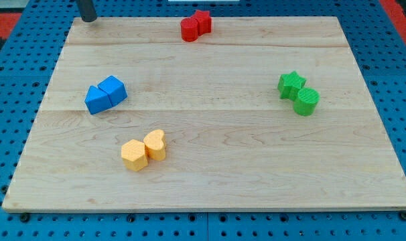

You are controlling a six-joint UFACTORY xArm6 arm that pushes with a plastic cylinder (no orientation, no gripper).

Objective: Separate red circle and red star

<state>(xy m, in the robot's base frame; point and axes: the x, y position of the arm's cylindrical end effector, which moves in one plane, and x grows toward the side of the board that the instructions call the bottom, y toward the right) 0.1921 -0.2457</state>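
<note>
The red circle and the red star sit touching each other near the view's top edge of the wooden board, the circle to the left and slightly lower. My tip is at the board's top left corner, far to the left of both red blocks, touching neither.
The wooden board also holds a blue pair of blocks at the left, a yellow hexagon touching a yellow heart at the lower left, and a green star touching a green circle at the right.
</note>
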